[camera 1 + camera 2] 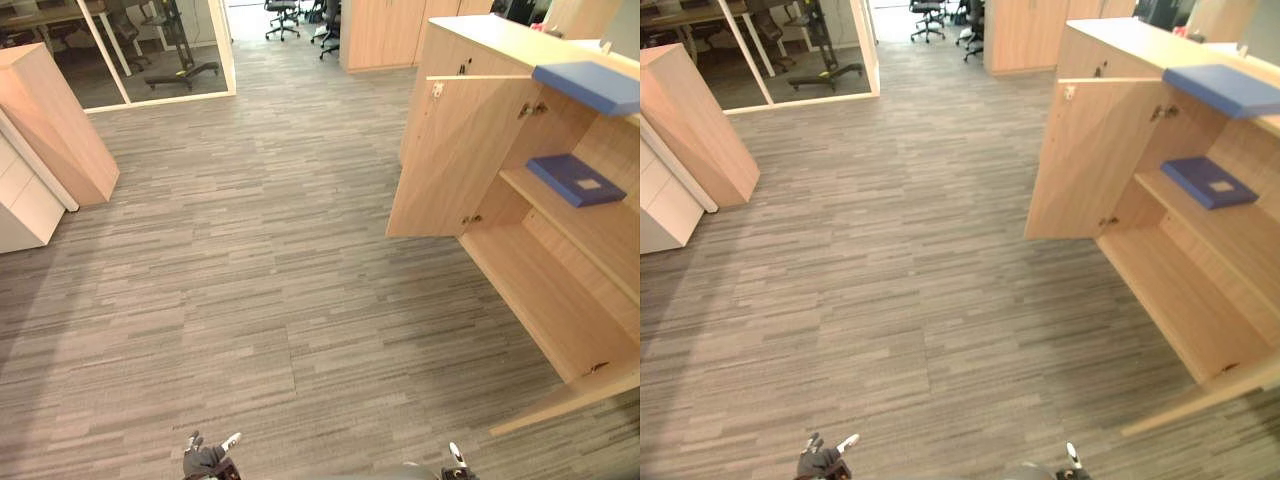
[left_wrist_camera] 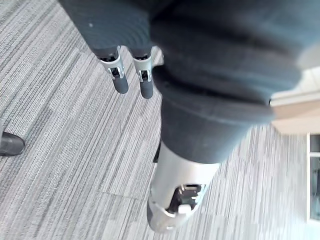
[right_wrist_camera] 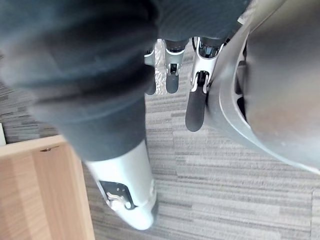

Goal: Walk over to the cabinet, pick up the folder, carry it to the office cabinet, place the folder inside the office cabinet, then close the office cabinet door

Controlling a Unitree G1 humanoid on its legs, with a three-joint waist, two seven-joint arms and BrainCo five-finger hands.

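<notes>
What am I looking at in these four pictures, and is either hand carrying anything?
This is a walking humanoid robot. The two wide pictures come from cameras in its head, looking down at the carpet. The two close ones come from cameras on its wrists, each looking along its own hand. The left hand and right hand hang low at its sides, fingers relaxed, holding nothing. To the robot's right stands the office cabinet with its doors open. A blue folder lies on the middle shelf inside, and a second folder, also blue, lies on the cabinet's top.
</notes>
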